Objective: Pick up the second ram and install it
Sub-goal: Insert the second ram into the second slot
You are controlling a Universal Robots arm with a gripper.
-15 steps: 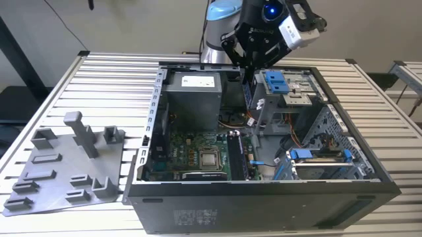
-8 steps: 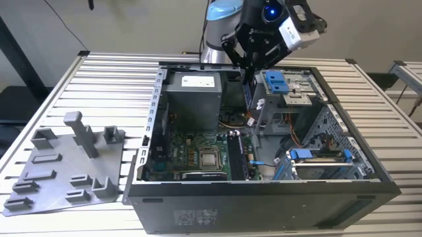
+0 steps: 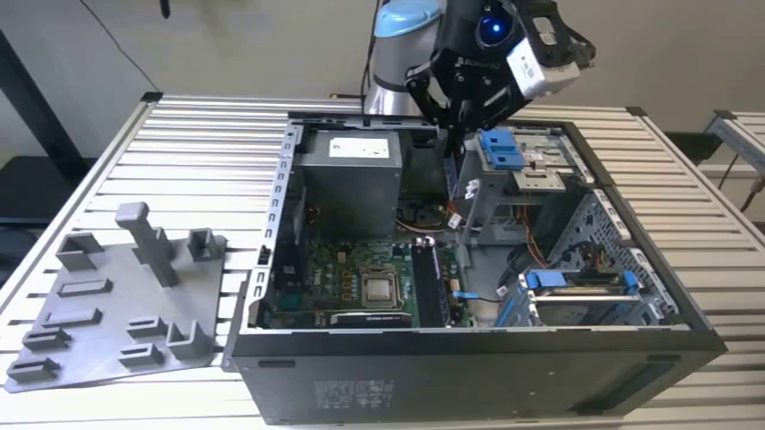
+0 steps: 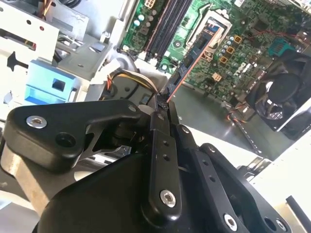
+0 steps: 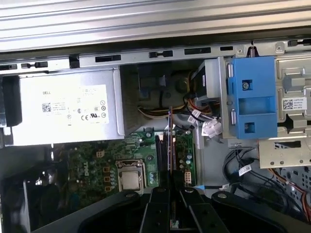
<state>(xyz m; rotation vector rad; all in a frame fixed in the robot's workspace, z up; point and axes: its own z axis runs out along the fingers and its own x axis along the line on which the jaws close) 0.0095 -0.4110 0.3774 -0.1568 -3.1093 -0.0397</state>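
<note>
My gripper [image 3: 452, 125] hangs over the back half of the open computer case [image 3: 275, 224], shut on the second ram [image 3: 453, 163]. The stick is held on edge and points down into the case. In the second wrist view the thin dark stick [image 4: 192, 60] runs out from between the closed fingers [image 4: 160, 141] toward the green motherboard [image 4: 243, 34]. In the first wrist view its edge [image 5: 170, 141] lines up above the black memory slots [image 5: 163, 155] next to the processor socket [image 5: 129, 180]. The stick is still well above the slots [image 3: 428, 282].
A grey plastic tray [image 3: 120, 296] with raised blocks lies on the slatted table at the exterior view's left. Inside the case are the power supply [image 5: 65, 109], a blue drive bracket [image 5: 250, 104], loose cables [image 5: 194, 116] and a fan [image 4: 279, 94].
</note>
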